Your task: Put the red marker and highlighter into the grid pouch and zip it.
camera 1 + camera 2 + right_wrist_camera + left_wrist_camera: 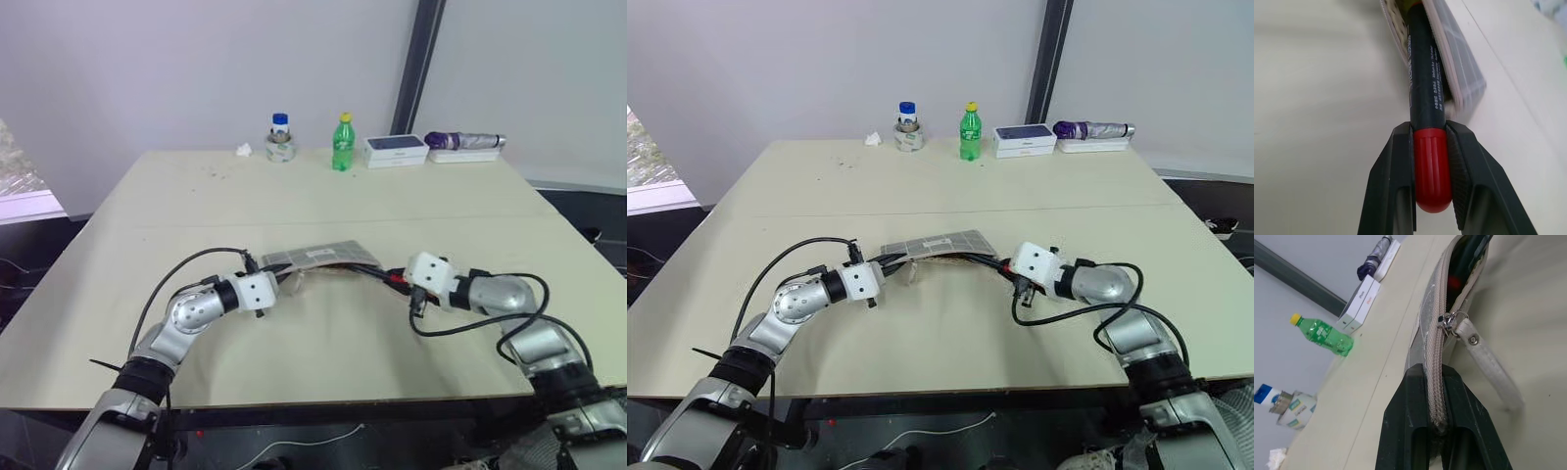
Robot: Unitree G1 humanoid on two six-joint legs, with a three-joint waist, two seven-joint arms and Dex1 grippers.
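The grid pouch (318, 258) is held up above mid-table with its mouth open toward my right arm. My left gripper (1433, 377) is shut on the pouch's closed zipper end, and the zipper pull (1449, 324) with its white strap (1491, 369) hangs just beyond the fingers. My right gripper (1429, 128) is shut on the red cap of the red marker (1422, 73). The marker's black barrel reaches into the pouch's mouth (1449, 58). In the head views the right gripper (395, 277) sits at the pouch's right end. The highlighter is hidden.
Along the table's far edge stand a blue-lidded jar (280, 139), a green bottle (342, 144), a white box (396, 150) and a purple item on a white tray (460, 143). A crumpled tissue (244, 150) lies by the jar. The front table edge (323, 397) is close to my arms.
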